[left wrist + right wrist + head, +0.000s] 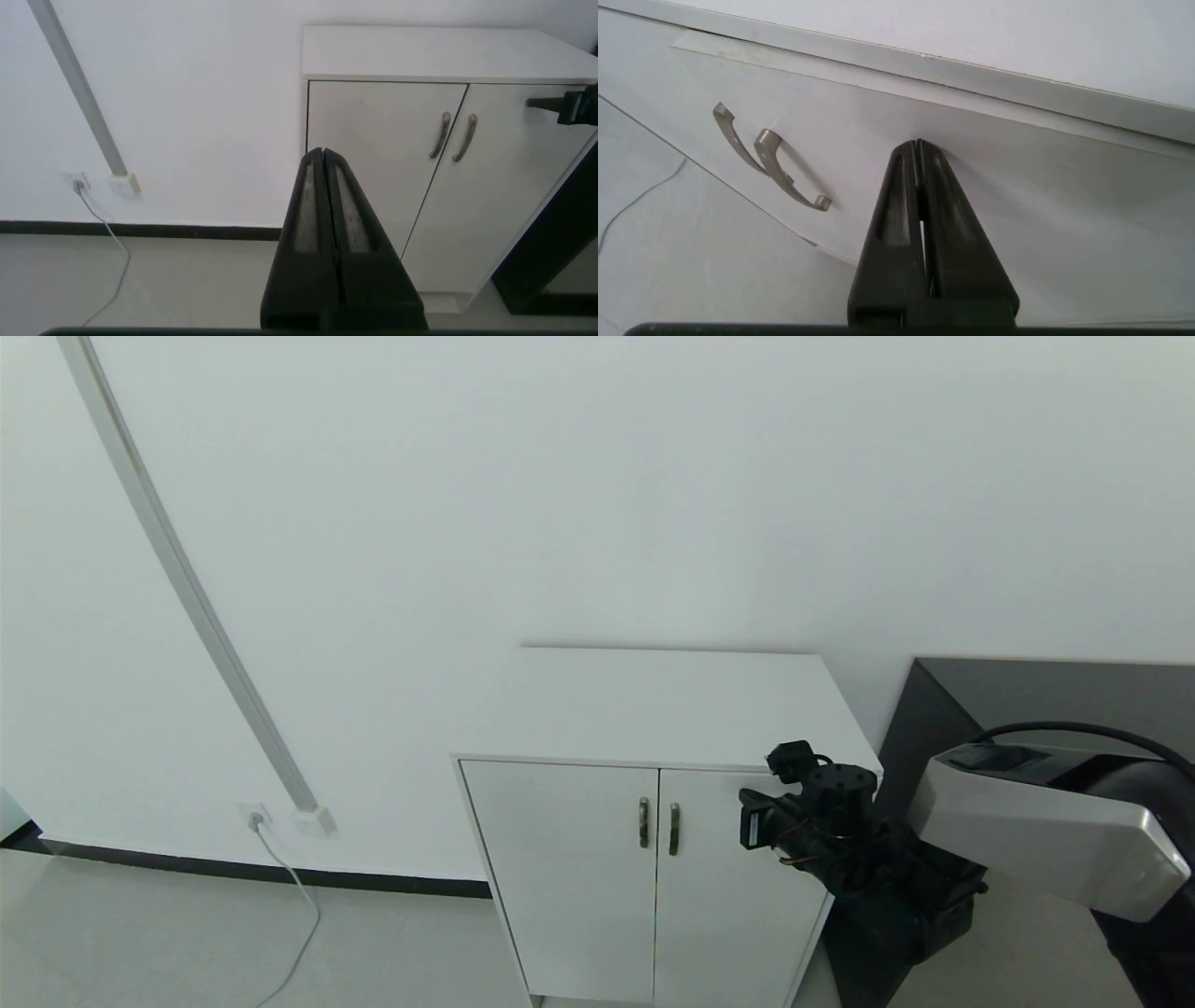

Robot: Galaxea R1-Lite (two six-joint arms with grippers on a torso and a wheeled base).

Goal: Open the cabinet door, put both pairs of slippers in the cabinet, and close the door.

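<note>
A pale grey floor [140, 933] is met by a white wall [560, 476] along a black skirting [280, 875]. A grey conduit strip [177, 569] is run slantwise down the wall to a socket [254, 819], and a white cable [303, 915] is trailed from it onto the floor. The white cabinet [653, 705] is stood at the floor's far edge against the wall. Both doors are shut, with two metal handles [643, 822] set side by side at the middle seam. A dark unit [1027, 695] is placed just beside it.

The right hand [920, 149] is pressed closed and empty, pointed at the right door [719, 896] near its top edge; whether it touches cannot be told. The left hand [323, 154] is likewise closed and empty, well apart from the cabinet.
</note>
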